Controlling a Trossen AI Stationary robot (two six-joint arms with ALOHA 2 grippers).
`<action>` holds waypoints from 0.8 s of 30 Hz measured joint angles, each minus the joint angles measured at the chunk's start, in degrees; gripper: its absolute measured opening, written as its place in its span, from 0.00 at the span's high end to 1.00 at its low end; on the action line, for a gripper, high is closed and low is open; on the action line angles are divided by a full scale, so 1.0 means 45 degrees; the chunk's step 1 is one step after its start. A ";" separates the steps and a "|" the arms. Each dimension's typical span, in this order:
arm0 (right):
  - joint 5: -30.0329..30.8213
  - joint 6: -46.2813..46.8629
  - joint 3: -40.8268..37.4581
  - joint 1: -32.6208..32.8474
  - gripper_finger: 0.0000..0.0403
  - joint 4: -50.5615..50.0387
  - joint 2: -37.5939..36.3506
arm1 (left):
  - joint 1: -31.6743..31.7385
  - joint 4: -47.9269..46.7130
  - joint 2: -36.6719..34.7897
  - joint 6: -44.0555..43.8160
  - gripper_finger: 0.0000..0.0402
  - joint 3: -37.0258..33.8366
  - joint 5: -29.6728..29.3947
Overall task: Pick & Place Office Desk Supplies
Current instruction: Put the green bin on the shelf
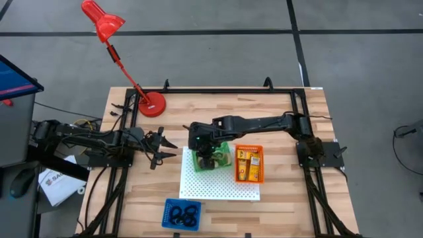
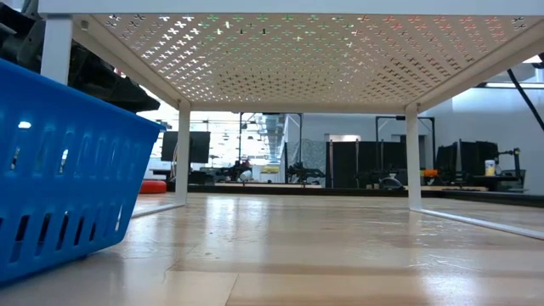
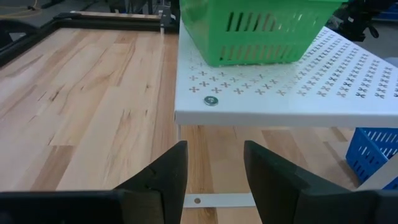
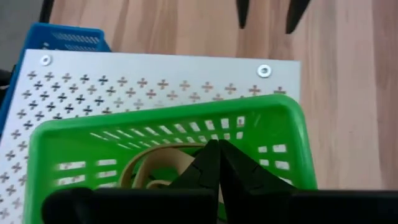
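A green basket (image 1: 213, 157) stands on the white perforated board (image 1: 221, 185) and holds tan rolls of tape. My right gripper (image 1: 208, 160) hangs over the basket, slanting down, its fingers shut (image 4: 212, 148). I see nothing between them, and I cannot tell whether their tips touch the rolls. An orange tray (image 1: 248, 164) with yellow blocks sits beside the basket, also on the board. A blue tray (image 1: 180, 215) with black rings rests on the table near the front edge. My left gripper (image 1: 165, 149) waits open at the table's left, level, facing the board (image 3: 214, 149).
A red desk lamp stands with its round base (image 1: 152, 104) at the table's far left. The board stands on thin legs (image 2: 183, 153) above the wood. The blue tray (image 2: 59, 170) is next to the board's near edge. Bare wood lies left of the board.
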 joint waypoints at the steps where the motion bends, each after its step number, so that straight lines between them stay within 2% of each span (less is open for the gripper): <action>1: 0.0068 0.0045 0.0000 -0.0002 1.00 -0.0003 0.0000 | 0.0000 -0.0001 -0.0003 0.0000 0.63 0.0000 0.0000; 15: 0.0660 0.1349 0.0005 -0.0024 1.00 -0.0407 -0.0294 | 0.0000 -0.0002 0.0000 -0.0034 0.63 0.0000 0.0000; 18: 0.1307 0.1493 0.0126 0.0081 1.00 -0.0528 -0.0649 | 0.0001 -0.0002 0.0000 -0.0001 0.63 -0.0005 0.0000; 24: 0.1647 0.2613 0.0641 0.0407 1.00 -0.2648 -0.0974 | -0.0049 0.0027 0.0000 0.0000 0.63 -0.0015 -0.0001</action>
